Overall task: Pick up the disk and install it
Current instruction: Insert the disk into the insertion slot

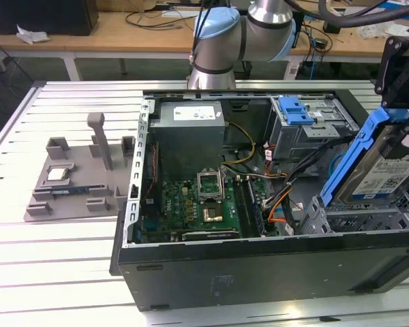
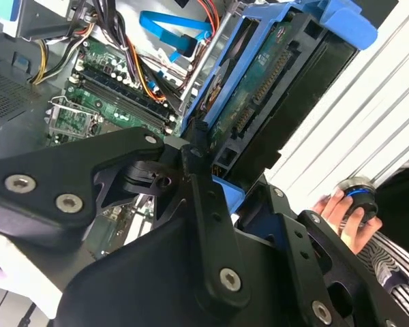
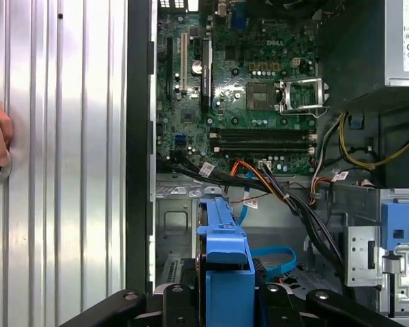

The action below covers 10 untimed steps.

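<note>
the gripper [image 1: 403, 102], clamped on the tilted disk [image 1: 378, 167], hangs over the open case's [image 1: 259, 272] drive bay [image 3: 180, 225], which lies bare metal just under it. a bundle of cables [image 3: 273, 187] crosses just beyond the bay toward the motherboard [image 3: 238, 88]. a person's hand [image 2: 344, 211] rests outside the case wall, near the gripper.
</note>
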Each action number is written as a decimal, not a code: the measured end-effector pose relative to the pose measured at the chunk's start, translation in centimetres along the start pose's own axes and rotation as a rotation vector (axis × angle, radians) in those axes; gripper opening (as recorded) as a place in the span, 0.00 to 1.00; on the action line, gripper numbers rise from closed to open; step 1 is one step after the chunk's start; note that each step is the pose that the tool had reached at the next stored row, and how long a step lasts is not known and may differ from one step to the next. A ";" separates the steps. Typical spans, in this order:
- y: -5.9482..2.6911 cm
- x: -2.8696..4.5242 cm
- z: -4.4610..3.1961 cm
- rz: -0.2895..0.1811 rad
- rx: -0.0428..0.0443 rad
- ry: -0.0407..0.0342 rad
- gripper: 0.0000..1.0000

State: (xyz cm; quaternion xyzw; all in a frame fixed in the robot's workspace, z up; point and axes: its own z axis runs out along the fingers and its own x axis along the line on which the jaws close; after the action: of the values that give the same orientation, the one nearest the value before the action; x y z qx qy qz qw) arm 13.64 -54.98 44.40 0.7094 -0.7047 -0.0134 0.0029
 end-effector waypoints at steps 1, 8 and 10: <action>-0.01 0.00 0.21 0.000 -0.0001 -0.0001 0.37; -0.04 0.03 1.81 0.000 -0.0010 0.0000 0.37; -0.05 0.03 2.25 0.000 -0.0011 0.0001 0.37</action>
State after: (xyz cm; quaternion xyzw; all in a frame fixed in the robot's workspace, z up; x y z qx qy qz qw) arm 13.64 -54.99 42.15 0.7094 -0.7047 -0.0137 0.0033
